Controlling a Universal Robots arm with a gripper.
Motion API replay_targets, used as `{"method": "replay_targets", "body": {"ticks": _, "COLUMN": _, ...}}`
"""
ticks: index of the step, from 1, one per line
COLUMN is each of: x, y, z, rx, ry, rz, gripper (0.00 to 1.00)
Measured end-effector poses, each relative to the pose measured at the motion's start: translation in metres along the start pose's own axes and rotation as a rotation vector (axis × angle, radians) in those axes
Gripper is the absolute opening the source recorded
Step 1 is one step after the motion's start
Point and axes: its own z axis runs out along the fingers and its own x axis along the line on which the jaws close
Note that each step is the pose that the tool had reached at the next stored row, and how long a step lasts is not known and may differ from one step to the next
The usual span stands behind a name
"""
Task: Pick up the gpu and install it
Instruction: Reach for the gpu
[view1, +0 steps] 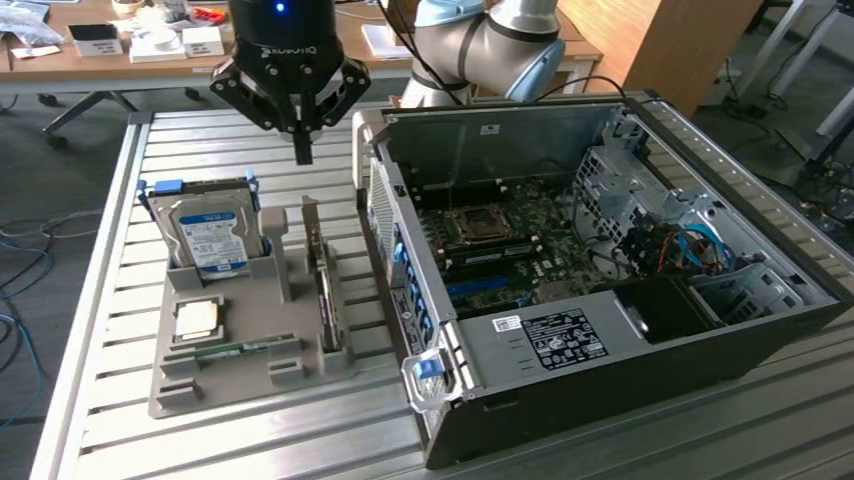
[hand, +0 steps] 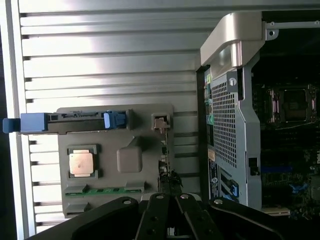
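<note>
gripper above slatted metal table, desk behind

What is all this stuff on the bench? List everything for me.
gpu: one, dark, on edge in the tray, case side
hard drive: one, silver, blue-white label, upright in the tray
processor chip: one, silver, flat in the tray
memory stick: one, green, on edge in the tray
tray: one, grey, on the table
computer case: one, black, open, beside the tray
table: one, silver, slatted
arm: one, grey-blue, behind the case
gripper: one, black, shut, empty, above the table
</note>
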Motion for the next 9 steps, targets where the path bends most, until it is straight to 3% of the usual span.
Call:
{"method": "replay_targets", "body": {"ticks": 4, "x": 0.0003, "y": -0.0052, "z": 0.0, "rx": 0.0, "ry": 0.0, "rz": 0.0, "gripper": 0.11}}
{"method": "replay_targets", "body": {"ticks": 9, "x": 0.0003, "y": -0.0057, "z": 0.0, "rx": 0.0001, "ry": 0.0, "rz": 0.0, "gripper": 0.11}}
